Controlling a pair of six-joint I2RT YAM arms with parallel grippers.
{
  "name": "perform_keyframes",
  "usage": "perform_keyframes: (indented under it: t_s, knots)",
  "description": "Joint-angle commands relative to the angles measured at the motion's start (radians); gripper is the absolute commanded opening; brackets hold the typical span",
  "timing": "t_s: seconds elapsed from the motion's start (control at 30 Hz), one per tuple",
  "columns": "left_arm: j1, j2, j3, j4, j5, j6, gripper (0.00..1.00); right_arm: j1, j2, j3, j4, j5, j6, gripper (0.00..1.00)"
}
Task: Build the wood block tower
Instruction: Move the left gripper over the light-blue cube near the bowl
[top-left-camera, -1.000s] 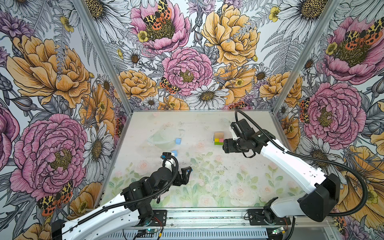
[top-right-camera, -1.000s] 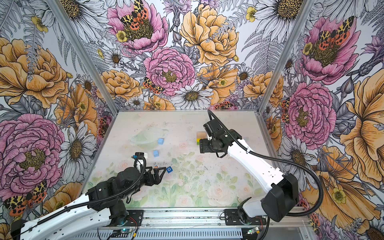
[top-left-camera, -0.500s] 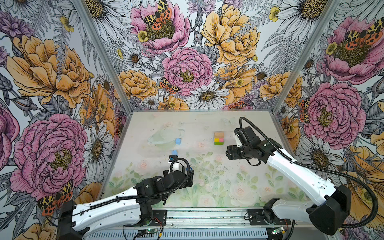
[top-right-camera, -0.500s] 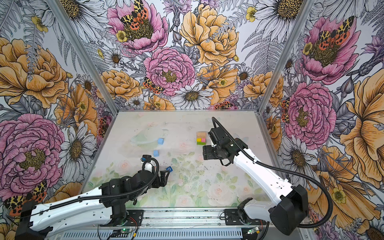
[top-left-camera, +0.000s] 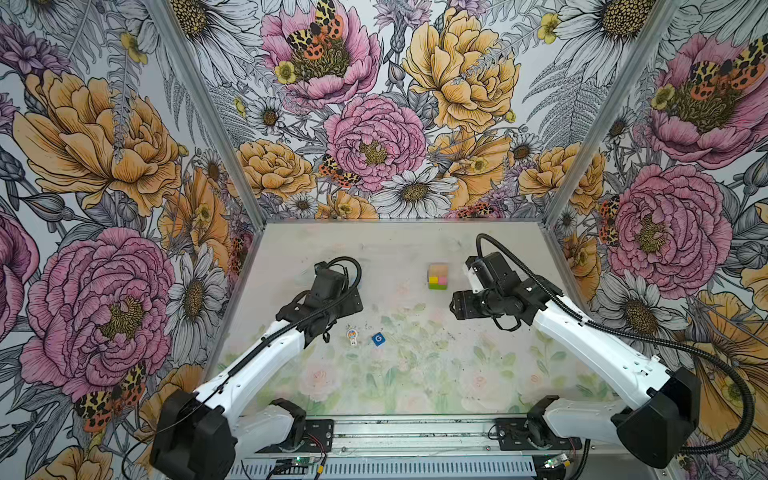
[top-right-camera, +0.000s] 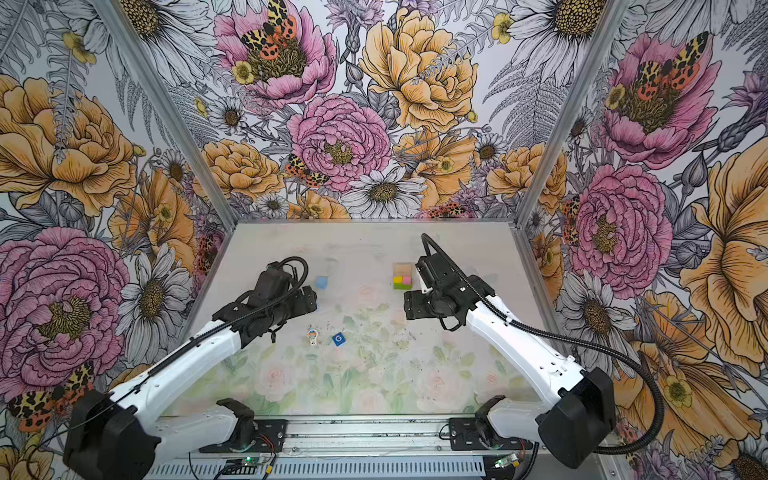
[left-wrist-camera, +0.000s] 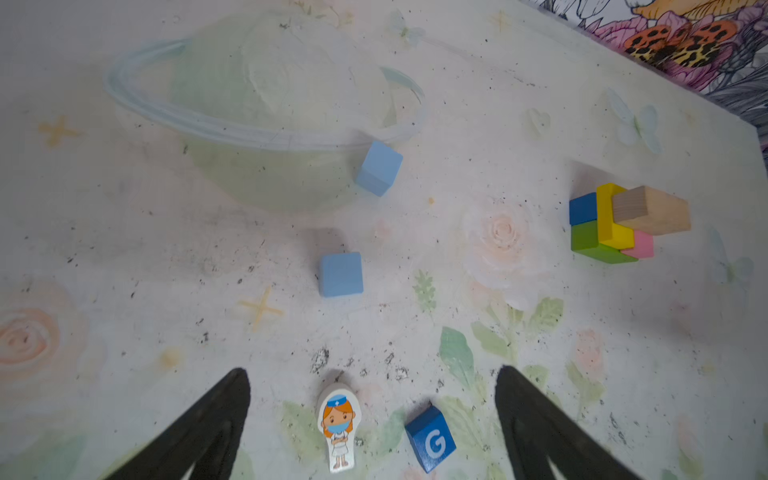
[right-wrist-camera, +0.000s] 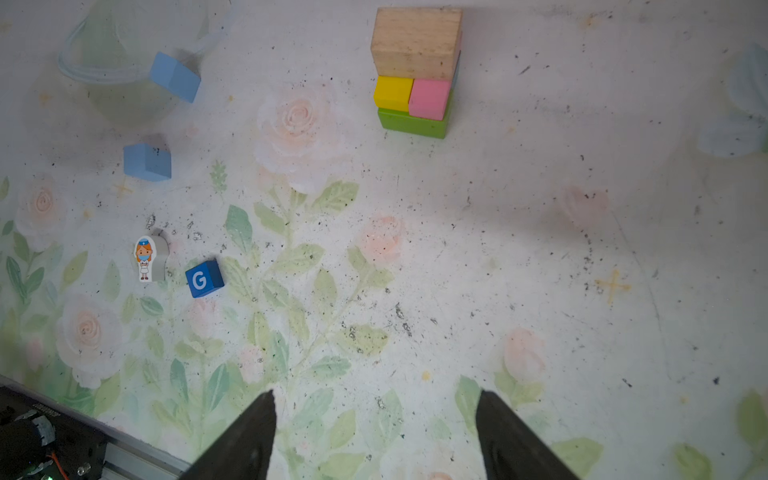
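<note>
The wood block tower (top-left-camera: 437, 276) (top-right-camera: 402, 276) stands at the back right of the middle. It has a green brick at the bottom, yellow and pink bricks above it and a tan block (right-wrist-camera: 415, 41) on top. Two light blue cubes (left-wrist-camera: 379, 168) (left-wrist-camera: 340, 274) lie apart to its left. The white toy figure (top-left-camera: 352, 336) (left-wrist-camera: 338, 432) lies flat beside a dark blue G cube (top-left-camera: 378, 339) (left-wrist-camera: 432, 438). My left gripper (left-wrist-camera: 372, 374) hangs open above these two and holds nothing. My right gripper (right-wrist-camera: 376, 395) (top-left-camera: 457, 305) is open and empty, in front of the tower.
A dark blue block (left-wrist-camera: 582, 208) sits in the tower next to the green brick. Flowered walls (top-left-camera: 374, 137) close the table on three sides. A metal rail (top-left-camera: 415, 436) with both arm bases runs along the front edge.
My left arm has risen and swung from the front toward the back left, uncovering the figure and the G cube. My right gripper has drawn back a little from the tower.
</note>
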Motion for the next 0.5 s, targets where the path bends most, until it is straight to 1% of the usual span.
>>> perform_keyframes:
  t_s: [0.0, 0.17, 0.3, 0.4, 0.47]
  knots:
    - [0.04, 0.134, 0.094, 0.038, 0.138, 0.129, 0.9, -0.016, 0.015, 0.038, 0.027, -0.033, -0.031, 0.78]
    - [0.071, 0.319, 0.22, 0.022, 0.149, 0.188, 0.86, -0.046, 0.015, 0.034, 0.026, -0.059, -0.048, 0.79]
    - [0.082, 0.438, 0.327, -0.025, 0.106, 0.235, 0.81, -0.084, 0.0, 0.025, 0.024, -0.083, -0.061, 0.8]
    - [0.088, 0.514, 0.394, -0.052, 0.095, 0.265, 0.73, -0.109, -0.015, 0.019, 0.021, -0.1, -0.069, 0.8]
    - [0.095, 0.552, 0.429, -0.063, 0.101, 0.282, 0.69, -0.121, -0.023, 0.016, 0.015, -0.107, -0.071, 0.81]
